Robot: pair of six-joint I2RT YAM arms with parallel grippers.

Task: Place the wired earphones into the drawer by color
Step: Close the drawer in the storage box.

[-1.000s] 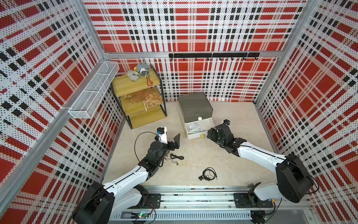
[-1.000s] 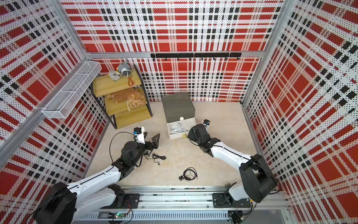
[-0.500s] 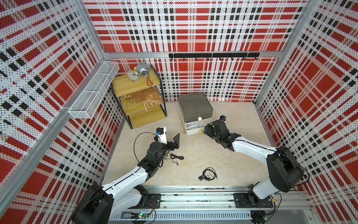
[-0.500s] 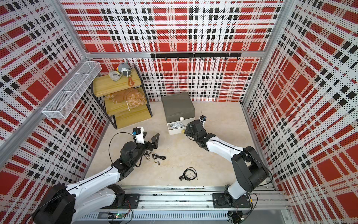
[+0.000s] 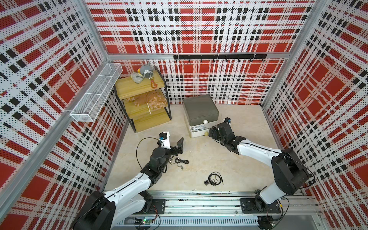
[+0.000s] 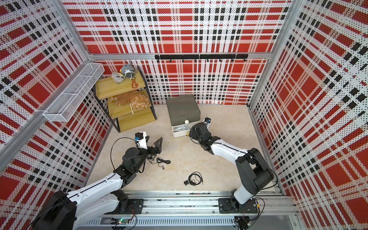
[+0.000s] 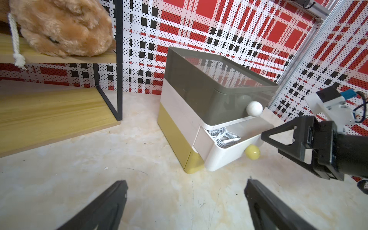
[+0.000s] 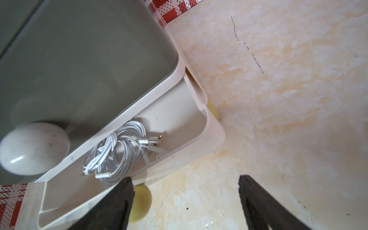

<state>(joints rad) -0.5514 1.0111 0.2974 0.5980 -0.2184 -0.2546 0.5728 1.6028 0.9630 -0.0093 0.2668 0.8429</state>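
Drawer (image 5: pixel 200 111) sits near the bench's (image 5: pixel 201 157) back edge, white tier (image 7: pixel 223 159) pulled part-way out, a coil of white wired earphones (image 8: pixel 117 153) inside. Right hand (image 8: pixel 184 178) spread wide, holding nothing, one finger just beside the yellow knob (image 8: pixel 140 203); left hand (image 7: pixel 185 182) fully spread, empty. Black earphones (image 5: pixel 180 161) lie by the left arm (image 5: pixel 129 187), another black bundle (image 5: pixel 214 179) near the front edge.

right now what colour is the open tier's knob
Yellow; the knob shows best in the left wrist view.
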